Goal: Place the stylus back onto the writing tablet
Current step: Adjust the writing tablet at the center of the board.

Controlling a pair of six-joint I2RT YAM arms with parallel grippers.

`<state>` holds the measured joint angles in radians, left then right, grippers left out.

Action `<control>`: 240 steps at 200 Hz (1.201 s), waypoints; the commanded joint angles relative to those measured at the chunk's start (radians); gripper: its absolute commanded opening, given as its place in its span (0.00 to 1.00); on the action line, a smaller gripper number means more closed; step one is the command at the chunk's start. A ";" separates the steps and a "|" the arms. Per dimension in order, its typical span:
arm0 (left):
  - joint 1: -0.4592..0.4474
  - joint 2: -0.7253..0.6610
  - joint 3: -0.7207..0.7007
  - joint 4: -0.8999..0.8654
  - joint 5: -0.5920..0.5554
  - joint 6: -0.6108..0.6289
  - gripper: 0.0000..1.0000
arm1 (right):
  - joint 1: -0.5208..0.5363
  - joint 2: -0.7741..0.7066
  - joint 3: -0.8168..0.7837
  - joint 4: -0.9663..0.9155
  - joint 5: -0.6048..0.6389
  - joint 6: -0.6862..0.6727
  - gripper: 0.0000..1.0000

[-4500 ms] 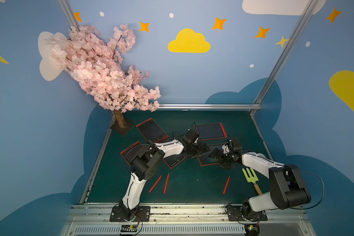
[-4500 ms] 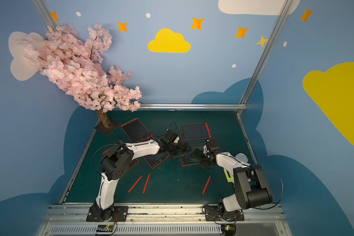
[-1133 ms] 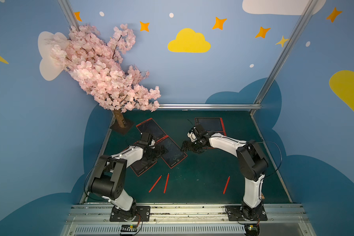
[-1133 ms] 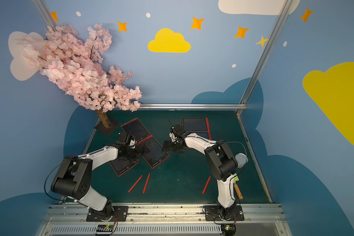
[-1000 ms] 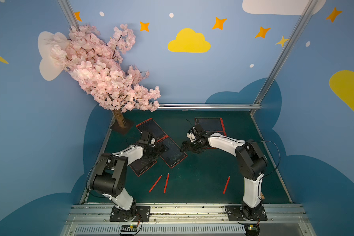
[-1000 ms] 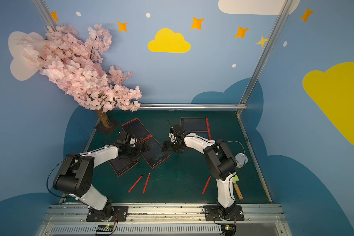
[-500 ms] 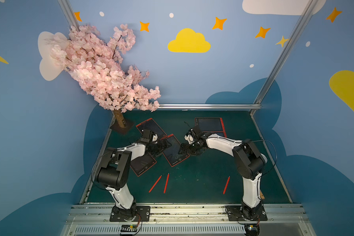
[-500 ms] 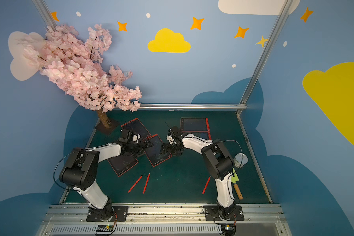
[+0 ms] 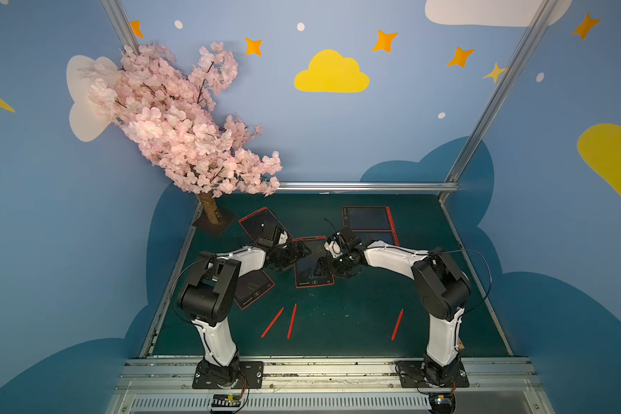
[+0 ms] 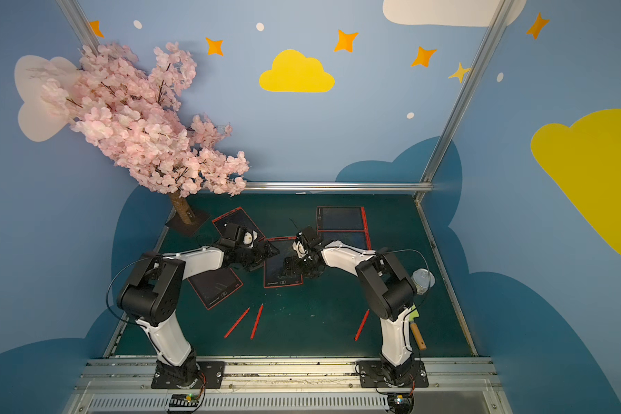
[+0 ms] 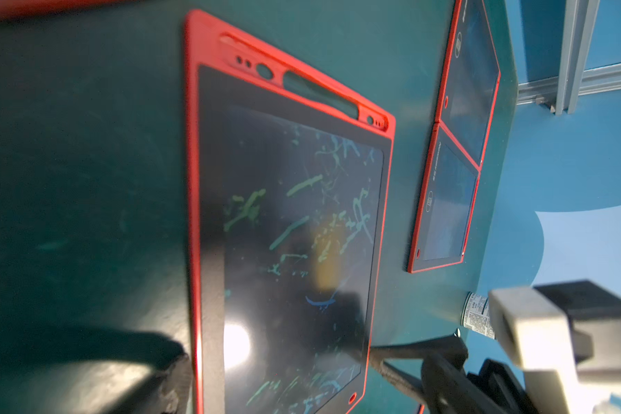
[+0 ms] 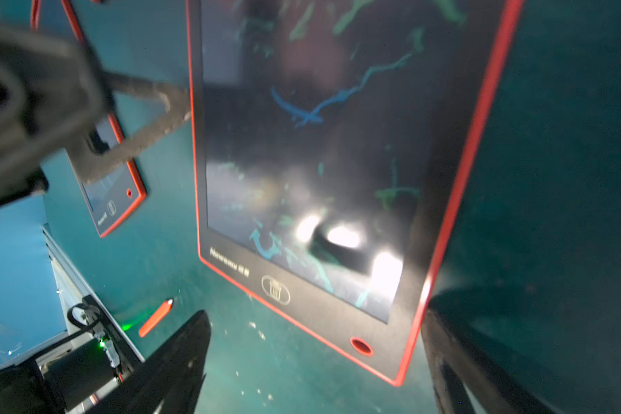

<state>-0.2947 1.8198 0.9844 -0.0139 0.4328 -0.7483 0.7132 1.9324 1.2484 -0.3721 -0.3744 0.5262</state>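
Tablet [image 9: 307, 273] has swung straighter, apparently touching left end effector [image 9: 299, 252].

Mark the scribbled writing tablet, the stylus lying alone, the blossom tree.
scribbled writing tablet [image 9: 307, 269], in a top view, lower screen
lone stylus [image 9: 397, 324], in a top view, midpoint
blossom tree [image 9: 208, 209], in a top view, trunk

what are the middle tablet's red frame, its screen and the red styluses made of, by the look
Red frame: likely moulded plastic, smooth, with a cut-out slot and holes. Screen: glossy plastic film, it seems; it shows bright glare spots and bears green and blue scribbles. Red styluses: probably plastic, thin, evenly coloured; too small to be sure.
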 commanded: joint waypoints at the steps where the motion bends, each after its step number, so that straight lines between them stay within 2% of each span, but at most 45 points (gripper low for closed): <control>1: -0.014 0.050 -0.020 -0.107 -0.032 0.005 0.99 | 0.043 -0.031 -0.062 -0.031 0.012 0.034 0.91; 32: -0.016 0.029 -0.017 -0.124 -0.044 0.009 0.99 | 0.103 -0.042 -0.076 -0.017 0.019 0.064 0.91; 92: -0.009 0.018 0.060 -0.220 -0.072 0.075 0.99 | 0.211 -0.019 -0.006 -0.002 0.012 0.108 0.91; 117: 0.009 -0.031 0.098 -0.301 -0.136 0.113 0.99 | 0.225 -0.034 0.024 -0.049 0.039 0.073 0.91; 147: 0.011 -0.135 0.105 -0.413 -0.224 0.168 0.99 | 0.177 -0.121 0.000 -0.093 0.080 0.011 0.91; 177: -0.002 -0.234 0.013 -0.460 -0.224 0.167 0.99 | 0.075 -0.176 0.008 -0.138 0.072 -0.076 0.91; 240: -0.054 -0.423 -0.187 -0.432 -0.207 0.057 0.99 | -0.095 -0.064 0.179 -0.181 0.006 -0.204 0.92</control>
<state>-0.3317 1.4452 0.8425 -0.4458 0.2237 -0.6365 0.6544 1.8072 1.3529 -0.5171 -0.3271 0.3935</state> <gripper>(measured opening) 0.992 0.920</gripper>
